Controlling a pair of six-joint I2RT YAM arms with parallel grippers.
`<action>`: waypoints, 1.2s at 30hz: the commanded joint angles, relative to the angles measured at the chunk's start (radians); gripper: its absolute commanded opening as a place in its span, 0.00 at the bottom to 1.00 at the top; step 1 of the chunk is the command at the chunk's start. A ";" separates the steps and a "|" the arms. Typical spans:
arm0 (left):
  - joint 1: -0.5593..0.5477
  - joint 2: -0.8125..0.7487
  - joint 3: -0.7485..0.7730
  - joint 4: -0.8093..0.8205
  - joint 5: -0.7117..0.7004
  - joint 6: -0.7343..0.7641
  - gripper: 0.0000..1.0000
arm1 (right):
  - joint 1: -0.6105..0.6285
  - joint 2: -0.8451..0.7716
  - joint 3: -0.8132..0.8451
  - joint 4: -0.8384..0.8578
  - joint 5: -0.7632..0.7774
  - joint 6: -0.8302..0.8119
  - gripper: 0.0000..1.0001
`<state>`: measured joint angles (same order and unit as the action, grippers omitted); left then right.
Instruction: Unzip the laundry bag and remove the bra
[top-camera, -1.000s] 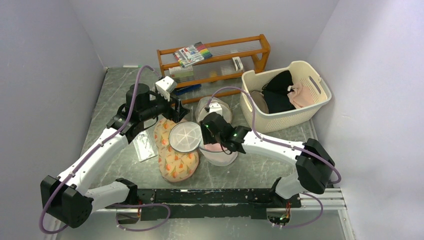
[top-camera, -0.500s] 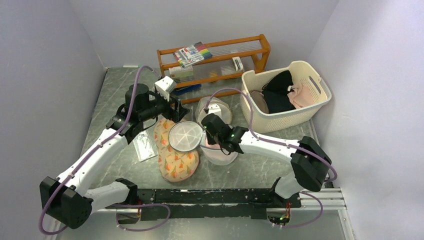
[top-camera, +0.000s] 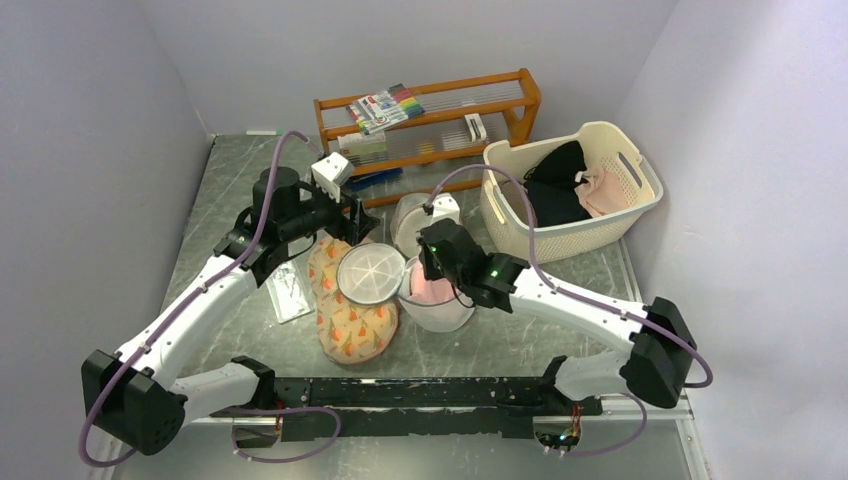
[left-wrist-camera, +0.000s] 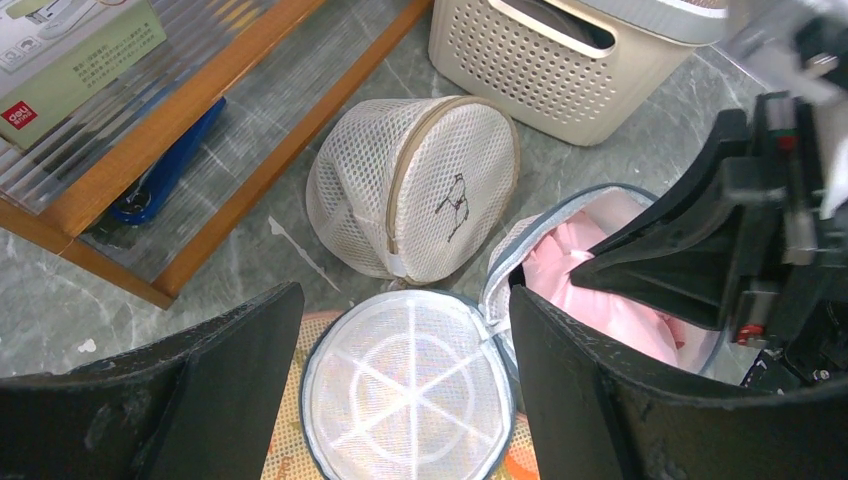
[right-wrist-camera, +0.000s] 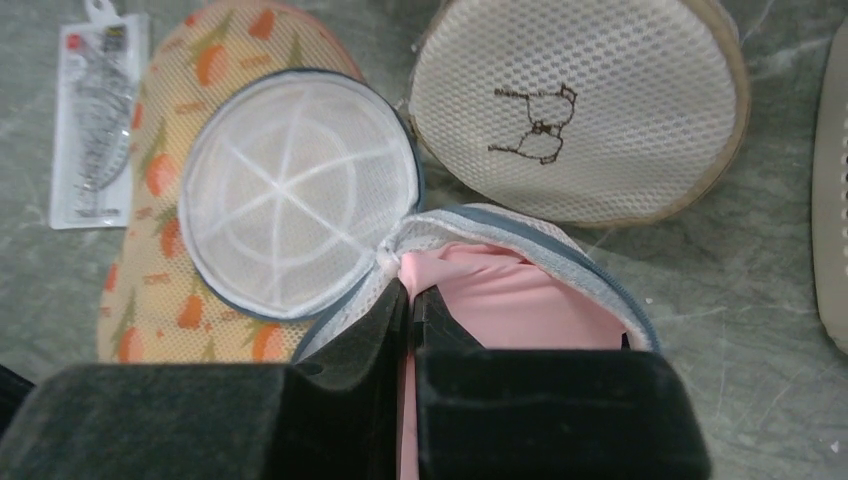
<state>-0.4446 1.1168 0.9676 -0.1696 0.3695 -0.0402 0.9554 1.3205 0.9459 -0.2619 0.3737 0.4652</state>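
Note:
The laundry bag (top-camera: 440, 315) lies unzipped at the table's middle. Its round spoked lid (top-camera: 371, 272) is flipped left onto a peach floral pouch. Pink bra (right-wrist-camera: 510, 300) fabric fills the open bag behind the grey zipper rim (right-wrist-camera: 590, 270). My right gripper (right-wrist-camera: 412, 292) is inside the opening, shut on a fold of the bra next to the lid's hinge. My left gripper (left-wrist-camera: 400, 310) hangs open above the lid (left-wrist-camera: 408, 390), touching nothing. In the left wrist view the bra (left-wrist-camera: 600, 300) shows beside the right gripper's black body.
A second round mesh bag with dark print (top-camera: 420, 215) stands just behind. The peach floral pouch (top-camera: 350, 325) lies under the lid. A cream basket of clothes (top-camera: 570, 190) sits at right, a wooden rack (top-camera: 430, 115) at the back, a flat packet (top-camera: 290, 292) at left.
My right gripper's jaws have closed on the pink fabric in the bag, and that arm's elbow has swung out to the right. The left arm has stayed put.

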 joint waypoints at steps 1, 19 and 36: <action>0.008 0.009 0.030 -0.002 0.032 0.010 0.86 | 0.003 -0.076 -0.003 0.030 -0.017 -0.015 0.00; 0.007 0.000 0.011 0.049 0.165 0.009 0.86 | 0.002 -0.320 -0.011 0.143 -0.027 -0.020 0.00; -0.178 -0.249 -0.303 0.441 0.325 0.201 0.95 | -0.004 -0.415 0.028 0.174 0.139 0.099 0.00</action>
<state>-0.5682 0.8860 0.6651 0.2245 0.7654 0.0174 0.9550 0.9054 0.9298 -0.1238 0.4385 0.5064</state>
